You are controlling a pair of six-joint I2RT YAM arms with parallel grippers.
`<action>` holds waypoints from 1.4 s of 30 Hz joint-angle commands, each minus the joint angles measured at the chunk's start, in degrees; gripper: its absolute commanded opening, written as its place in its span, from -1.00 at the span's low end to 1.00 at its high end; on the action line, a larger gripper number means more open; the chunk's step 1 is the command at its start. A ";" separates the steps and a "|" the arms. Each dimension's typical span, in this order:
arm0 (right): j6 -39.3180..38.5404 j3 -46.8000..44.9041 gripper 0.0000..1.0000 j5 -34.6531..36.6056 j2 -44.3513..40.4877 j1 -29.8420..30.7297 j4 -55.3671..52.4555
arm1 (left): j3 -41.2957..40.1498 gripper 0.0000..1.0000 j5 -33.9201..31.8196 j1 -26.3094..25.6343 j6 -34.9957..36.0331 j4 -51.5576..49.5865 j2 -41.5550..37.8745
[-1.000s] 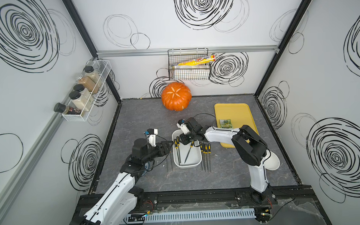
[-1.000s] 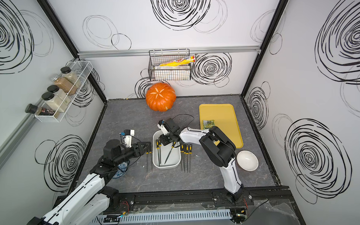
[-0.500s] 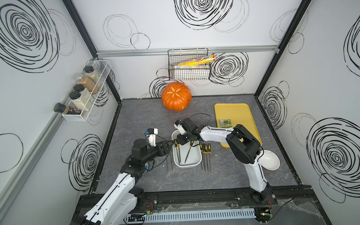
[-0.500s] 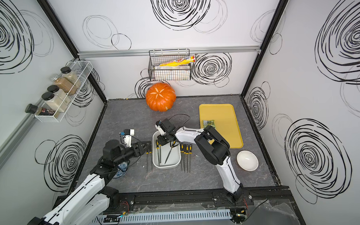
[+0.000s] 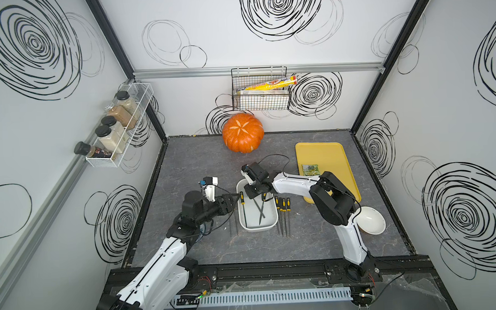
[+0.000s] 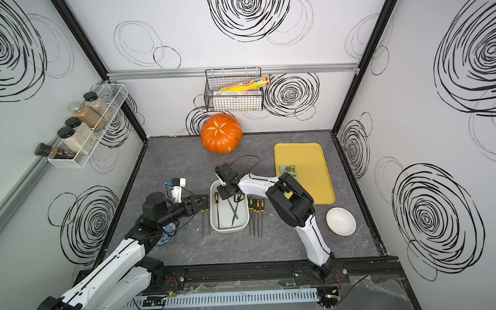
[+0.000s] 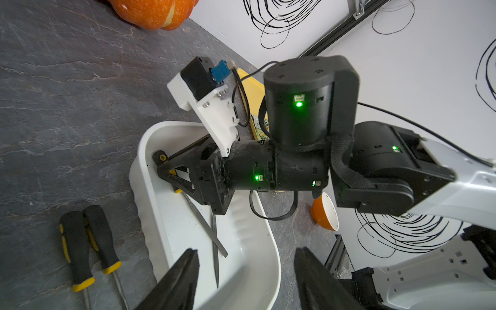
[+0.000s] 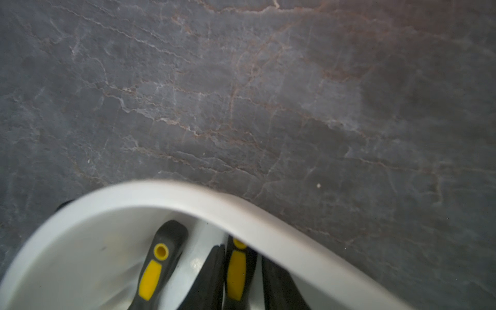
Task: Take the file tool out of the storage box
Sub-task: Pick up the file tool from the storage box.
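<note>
Right gripper [image 8: 241, 256] reaching into far end of white rounded plastic storage box [image 5: 269, 220]; black fingers [image 8: 206, 281] bracketing black-and-yellow handle of file tool [image 8: 236, 268], firm clamping cannot be told. File tool lying inside box, crossed grey blades [image 7: 214, 239] resting on box floor. Left gripper [image 7: 245, 251] hovering at box rim, fingers spread wide, carrying nothing. Judged good practice: closing squarely on handle, lifting straight up, clearing rim and neighbouring handle [image 8: 158, 257] before swinging over grey stone-patterned surface [image 8: 241, 94].
</note>
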 commanded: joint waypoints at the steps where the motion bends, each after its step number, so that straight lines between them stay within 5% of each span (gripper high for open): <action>1: 1.02 0.33 -0.42 1.77 3.03 0.26 -5.70 | -0.63 0.28 1.07 0.41 0.46 2.82 -0.17; 4: 1.32 0.68 -0.47 2.32 3.39 0.26 -6.44 | -0.61 0.28 1.10 0.41 0.54 2.83 -0.01; 9: 1.84 -0.39 -0.90 -1.79 1.87 0.26 -4.57 | -0.84 0.29 1.92 0.41 0.21 3.49 0.08; 22: 1.59 -10.03 -0.91 -8.59 -15.08 0.07 8.21 | -1.83 0.31 7.44 0.41 -1.48 8.38 1.09; 32: 3.44 -15.43 -0.91 -18.21 -23.70 -1.57 19.16 | -3.76 0.59 16.85 -0.21 -5.33 19.54 5.90; 42: 10.53 -22.59 -0.91 -26.73 -29.10 -1.82 34.23 | -1.13 0.61 10.66 -6.79 -0.61 13.88 7.67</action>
